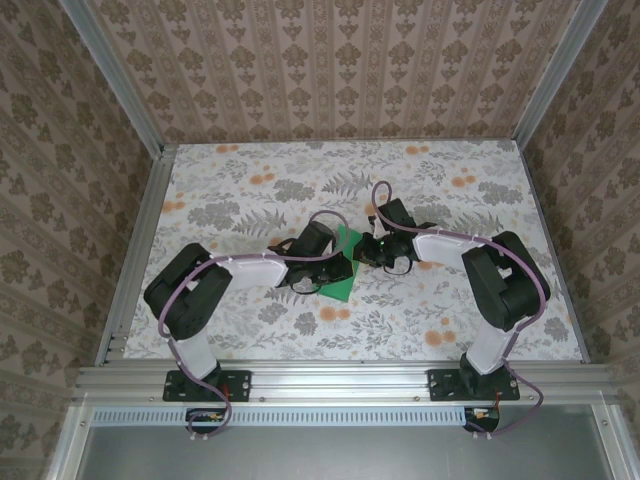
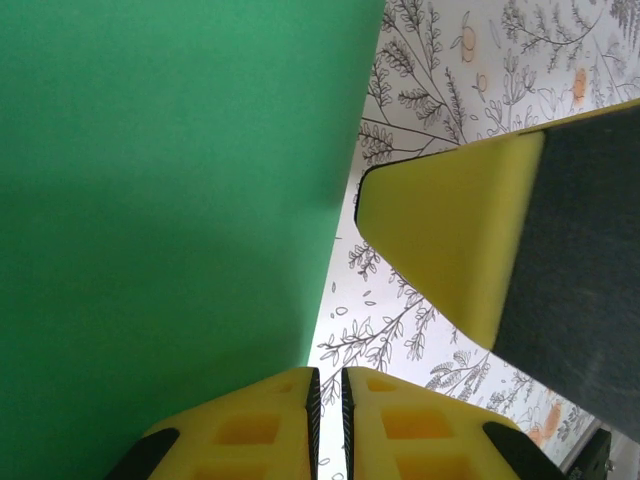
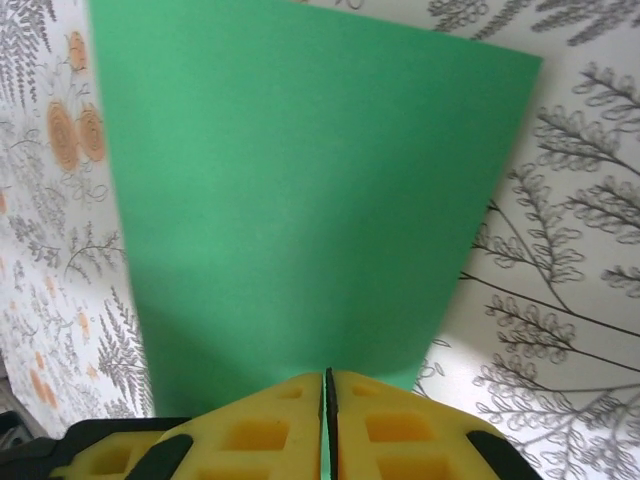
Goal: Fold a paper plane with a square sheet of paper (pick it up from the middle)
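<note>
The square sheet of paper (image 1: 346, 275) lies in the middle of the tabletop (image 1: 230, 180). The right hand (image 3: 327, 385) is not yet closed at one edge of the sheet. The left hand (image 2: 327, 380), at another edge, is almost closed, and I cannot tell if it holds paper. This looks like the pick-up before the first fold. The next move calls for a sure grip on both sides and an even lift.

The bright green square sheet of paper (image 1: 346, 240) is at the middle of the floral-patterned table (image 1: 250, 190), between the 2 arms. The left gripper (image 2: 327, 385) is just beside 1 edge of the sheet. The right gripper (image 3: 328, 382) meets the sheet's edge, the sheet stretching ahead of it. Both grippers are near each other.
</note>
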Controlling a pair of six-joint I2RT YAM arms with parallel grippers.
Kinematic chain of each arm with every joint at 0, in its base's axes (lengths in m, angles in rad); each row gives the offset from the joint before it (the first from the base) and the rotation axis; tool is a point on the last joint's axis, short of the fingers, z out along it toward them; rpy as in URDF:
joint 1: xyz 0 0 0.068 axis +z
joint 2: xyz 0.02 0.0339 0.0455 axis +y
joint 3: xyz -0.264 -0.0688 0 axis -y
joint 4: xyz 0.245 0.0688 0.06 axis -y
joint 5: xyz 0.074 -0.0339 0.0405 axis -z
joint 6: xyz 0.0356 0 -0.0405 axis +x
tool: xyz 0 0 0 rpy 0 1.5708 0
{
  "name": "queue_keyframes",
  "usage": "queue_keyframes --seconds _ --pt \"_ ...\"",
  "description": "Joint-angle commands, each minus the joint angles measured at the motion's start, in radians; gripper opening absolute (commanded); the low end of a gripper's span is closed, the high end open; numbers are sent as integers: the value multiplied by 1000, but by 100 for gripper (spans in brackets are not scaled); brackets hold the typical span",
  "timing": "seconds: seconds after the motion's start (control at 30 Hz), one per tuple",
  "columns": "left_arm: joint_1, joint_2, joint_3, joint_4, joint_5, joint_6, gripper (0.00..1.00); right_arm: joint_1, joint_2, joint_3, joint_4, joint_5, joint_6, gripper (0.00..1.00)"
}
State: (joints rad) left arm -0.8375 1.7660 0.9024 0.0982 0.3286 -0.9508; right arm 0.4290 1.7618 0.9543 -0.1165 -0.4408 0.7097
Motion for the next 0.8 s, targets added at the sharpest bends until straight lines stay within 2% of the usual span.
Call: queue_keyframes --seconds 0.0,0.23,0.77 --pt "-8 19 30 -21 -8 -13 16 2 38 -4 32 -53 -18 11" --pt "-9 21 35 -20 -8 -14 15 2 86 -4 45 -57 -18 8" --pt "-15 79 63 -11 21 -19 15 -11 125 -31 76 -53 -8 8"
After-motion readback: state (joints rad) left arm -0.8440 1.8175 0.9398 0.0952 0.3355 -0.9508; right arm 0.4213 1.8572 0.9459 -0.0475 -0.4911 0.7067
